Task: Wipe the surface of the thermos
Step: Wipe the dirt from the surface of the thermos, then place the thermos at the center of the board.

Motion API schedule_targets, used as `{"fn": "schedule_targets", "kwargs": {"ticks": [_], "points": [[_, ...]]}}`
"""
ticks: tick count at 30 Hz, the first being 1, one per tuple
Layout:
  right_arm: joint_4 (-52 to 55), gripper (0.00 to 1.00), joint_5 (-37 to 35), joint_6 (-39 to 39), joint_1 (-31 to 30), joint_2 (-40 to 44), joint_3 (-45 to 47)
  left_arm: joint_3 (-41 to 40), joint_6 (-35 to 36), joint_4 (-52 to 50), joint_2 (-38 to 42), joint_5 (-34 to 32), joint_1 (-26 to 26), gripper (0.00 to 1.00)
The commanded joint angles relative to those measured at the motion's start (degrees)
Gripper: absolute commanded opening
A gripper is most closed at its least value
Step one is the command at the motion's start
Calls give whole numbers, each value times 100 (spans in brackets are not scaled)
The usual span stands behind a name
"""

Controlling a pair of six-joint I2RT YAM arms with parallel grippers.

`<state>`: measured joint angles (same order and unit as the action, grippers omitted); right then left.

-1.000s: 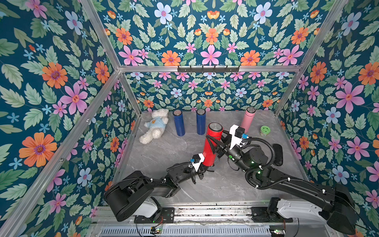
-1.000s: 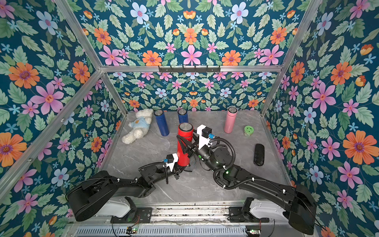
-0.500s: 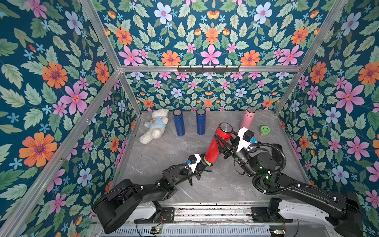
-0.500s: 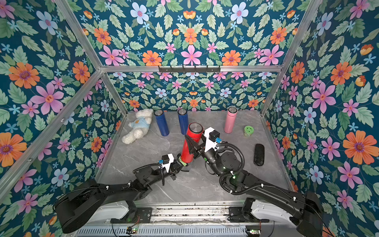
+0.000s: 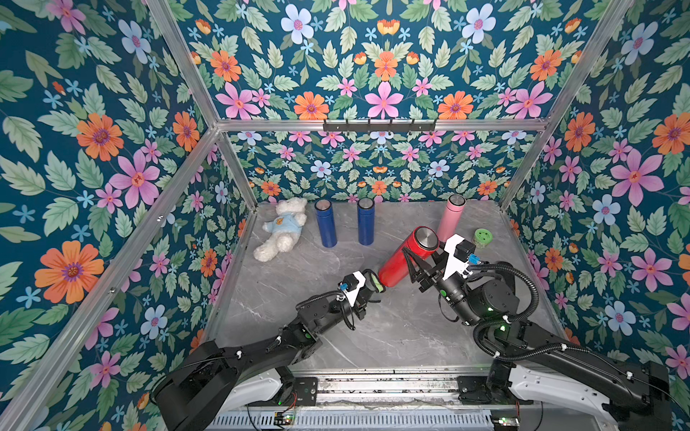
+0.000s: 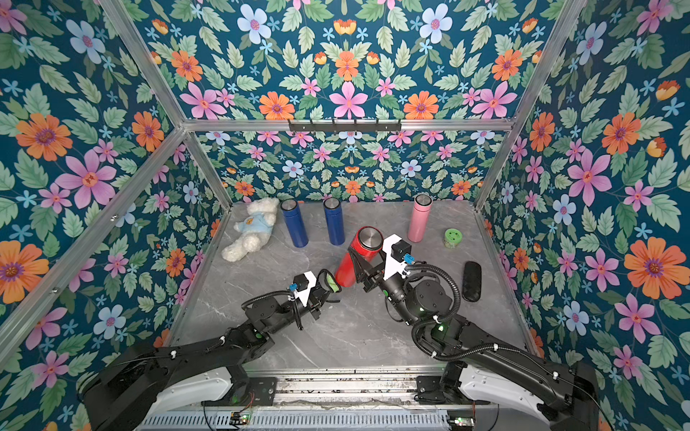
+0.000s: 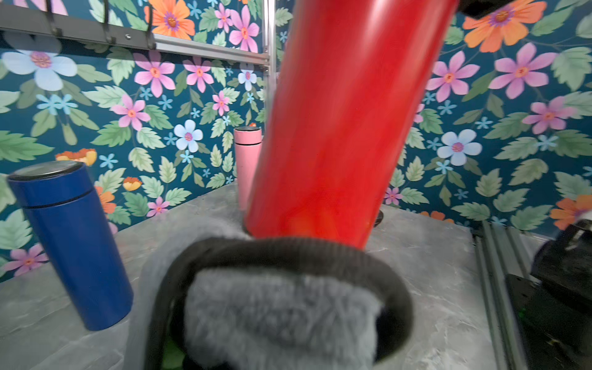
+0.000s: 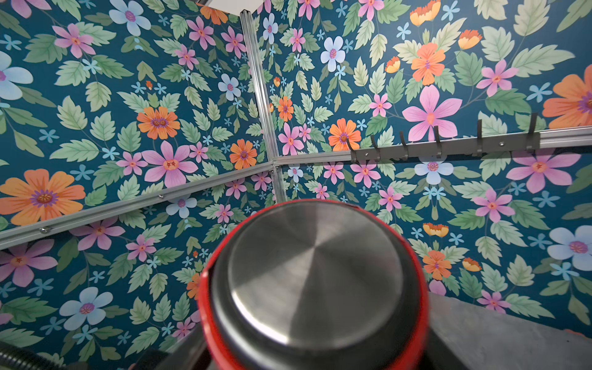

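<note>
At the lower end of the red thermos (image 5: 401, 259), a grey fluffy cloth (image 7: 278, 314) is pinched in the shut jaws of the left gripper (image 5: 369, 288) and seems to be touching the base. The thermos is held tilted over the table (image 5: 392, 336) by the right gripper (image 5: 416, 264), clamped around its upper body. Wiping is judged to be in hand. Next, the cloth should be drawn along the red wall under a firm grip.

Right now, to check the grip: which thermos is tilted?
The red thermos, held in the right pincer; the two blue thermoses and the pink thermos stand upright.
</note>
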<state>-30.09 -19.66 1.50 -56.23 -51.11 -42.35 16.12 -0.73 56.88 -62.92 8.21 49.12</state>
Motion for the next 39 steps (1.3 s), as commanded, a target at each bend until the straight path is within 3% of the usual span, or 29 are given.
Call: {"fn": "schedule_targets", "kwargs": {"ticks": [1,9,18,30,39], "points": [[592,0,173,-150,258,42,-23,179,144,-337,140,-706,1,0],[294,0,715,104,1152,-446,-144,644,85,-1943,372,-1571,1,0],[-1003,0,1417,534,2404,-2237,-547,1209,-111,-3146,388,-2088,1,0],[-2284,0,1168,147,3134,-5671,-2728,1454,-136,-3636,429,-2435,1,0],[-2060,0,910,-255,3364,-6890,-3992,1659,121,-3953,399,-2648,-17,0]]}}
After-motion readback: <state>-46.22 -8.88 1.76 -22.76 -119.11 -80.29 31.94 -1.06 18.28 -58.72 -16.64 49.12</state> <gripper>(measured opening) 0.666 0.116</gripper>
